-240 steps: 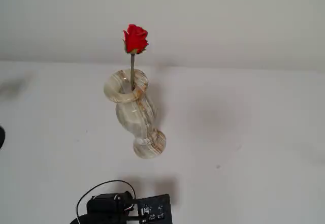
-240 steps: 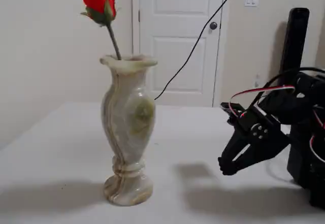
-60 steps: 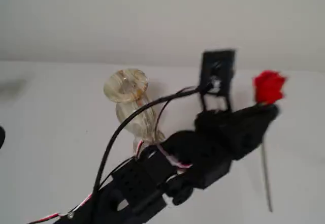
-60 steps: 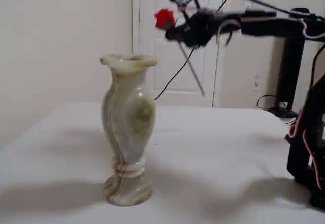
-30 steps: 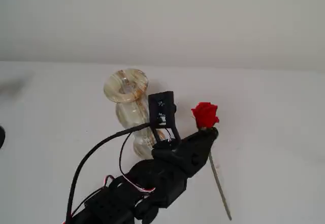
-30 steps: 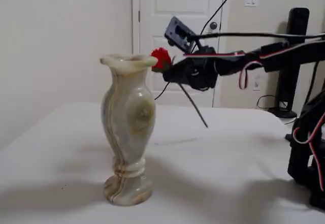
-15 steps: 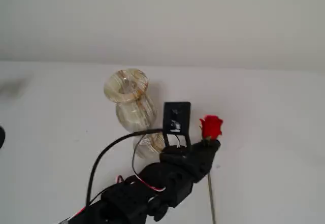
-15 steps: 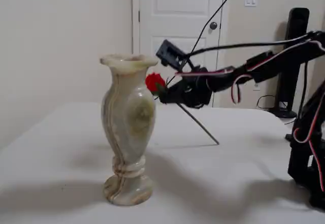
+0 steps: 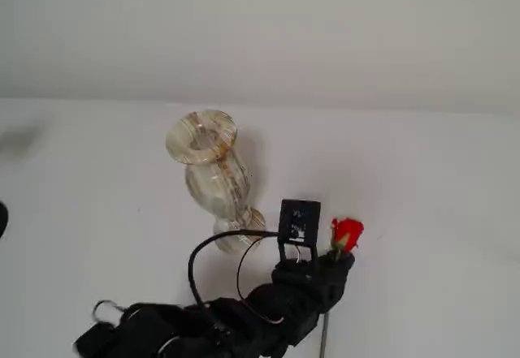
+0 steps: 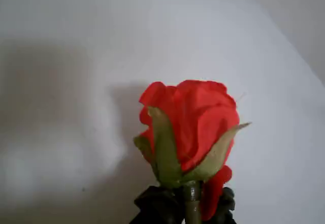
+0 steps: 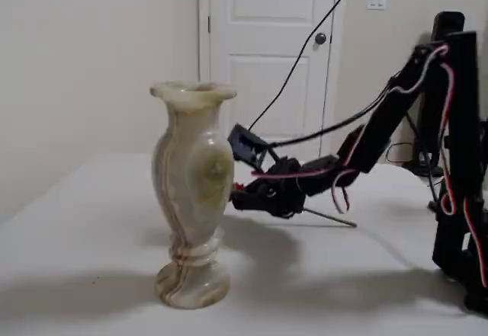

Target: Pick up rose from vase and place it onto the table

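Rose [image 9: 347, 234] clamped in gripper [image 9: 335, 262], seemingly near table [image 9: 422, 196].

No legible text, labels, brand marks, numbers or signs appear in any view; pale marks on the arm's small black board [image 9: 299, 217] are too blurred to read.

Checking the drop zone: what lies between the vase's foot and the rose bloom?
Only bare table and the arm's black cable and small black board, in a fixed view from above, between vase foot and rose.
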Robot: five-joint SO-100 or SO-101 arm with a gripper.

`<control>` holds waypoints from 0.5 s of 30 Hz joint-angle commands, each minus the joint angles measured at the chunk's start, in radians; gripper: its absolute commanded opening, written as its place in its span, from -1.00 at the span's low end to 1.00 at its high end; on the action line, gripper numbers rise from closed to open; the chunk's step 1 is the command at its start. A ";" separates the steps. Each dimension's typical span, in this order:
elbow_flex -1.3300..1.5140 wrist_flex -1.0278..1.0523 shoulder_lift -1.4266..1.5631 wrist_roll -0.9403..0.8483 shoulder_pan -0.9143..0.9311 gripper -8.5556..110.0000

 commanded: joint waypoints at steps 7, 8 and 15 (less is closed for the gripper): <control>-0.127 -0.106 -0.114 0.041 0.011 -0.59; -0.127 -0.123 -0.123 0.043 0.009 -0.45; -0.153 -0.324 -0.247 0.021 0.029 0.04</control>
